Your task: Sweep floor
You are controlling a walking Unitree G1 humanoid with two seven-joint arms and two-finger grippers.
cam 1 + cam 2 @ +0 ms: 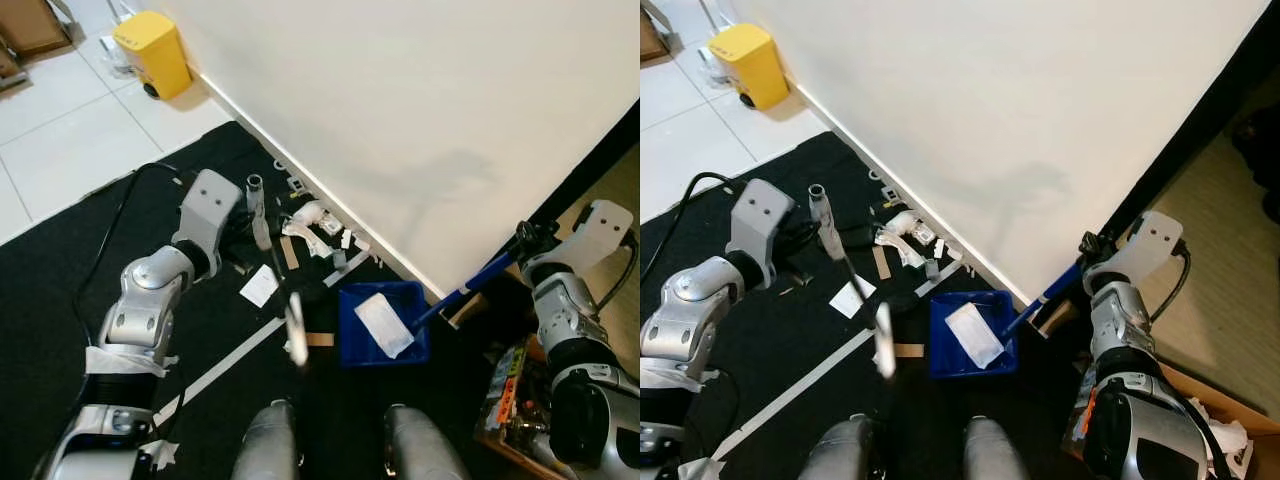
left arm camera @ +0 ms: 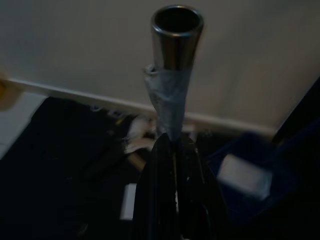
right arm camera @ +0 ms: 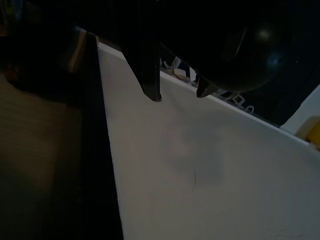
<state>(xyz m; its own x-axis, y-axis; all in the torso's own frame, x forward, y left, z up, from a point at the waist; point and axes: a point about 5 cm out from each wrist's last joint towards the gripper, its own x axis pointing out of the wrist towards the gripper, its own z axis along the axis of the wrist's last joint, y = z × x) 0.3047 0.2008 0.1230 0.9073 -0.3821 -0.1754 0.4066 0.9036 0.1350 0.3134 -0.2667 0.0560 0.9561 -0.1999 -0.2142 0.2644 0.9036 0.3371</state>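
Note:
My left gripper (image 1: pixel 247 222) is shut on a metal broom handle (image 2: pixel 175 65) wrapped in grey tape, just below its open top end. The broom shaft (image 1: pixel 296 330) slants down toward me and is blurred. A blue dustpan (image 1: pixel 347 345) lies on the black mat by the wall, with a white paper (image 1: pixel 383 323) in it. Its blue handle (image 1: pixel 480 275) rises to the right, where my right gripper (image 1: pixel 525 240) is shut on it. Scraps of white litter (image 1: pixel 310 225) lie along the wall's foot. A white slip (image 1: pixel 260 285) lies on the mat.
A white wall (image 1: pixel 420 120) runs diagonally behind the litter. A yellow bin (image 1: pixel 152 50) stands on white tiles at the far left. A black cable (image 1: pixel 110 240) and a white tape line (image 1: pixel 230 365) cross the mat. A box of clutter (image 1: pixel 510 400) sits at my right.

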